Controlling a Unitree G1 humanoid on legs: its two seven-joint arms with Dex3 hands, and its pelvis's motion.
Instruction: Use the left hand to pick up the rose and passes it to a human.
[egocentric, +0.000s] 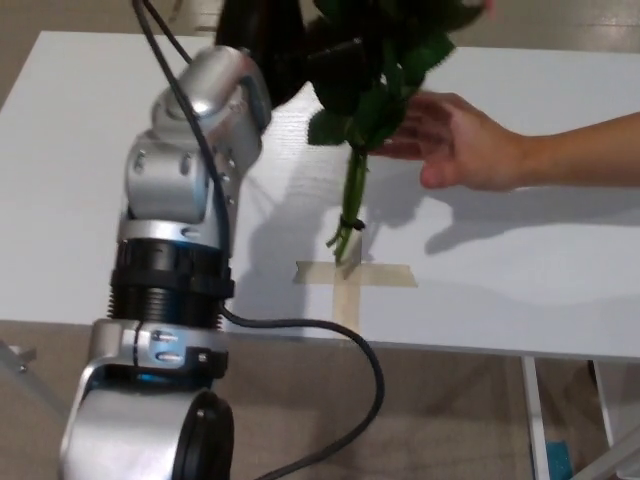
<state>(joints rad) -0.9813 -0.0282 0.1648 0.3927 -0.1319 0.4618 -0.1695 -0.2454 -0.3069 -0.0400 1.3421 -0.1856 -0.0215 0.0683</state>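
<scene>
- Rose held up above the white table, long axis near vertical, cut stem end pointing down toward the tape cross, leafy top pointing up and slightly right
- Stem end hanging just over the upper arm of the cross; whether it touches the table, cannot tell
- Small dark tie around the stem near its lower end
- Dark green leaves bunched at the top, cut off by the upper edge; bloom barely visible, only a hint of pink at the top right
- Left hand black, at the top of the view beside the leaves, mostly cut off and merged with the dark foliage; fingers closed around the upper stem as far as can be seen
- Silver left forearm filling the left of the picture, black cable looping from it below the table edge
- Person's hand reaching in from the right, open, fingers extended toward the leaves, just beside or touching them; cannot tell which
- Right hand not in view
</scene>
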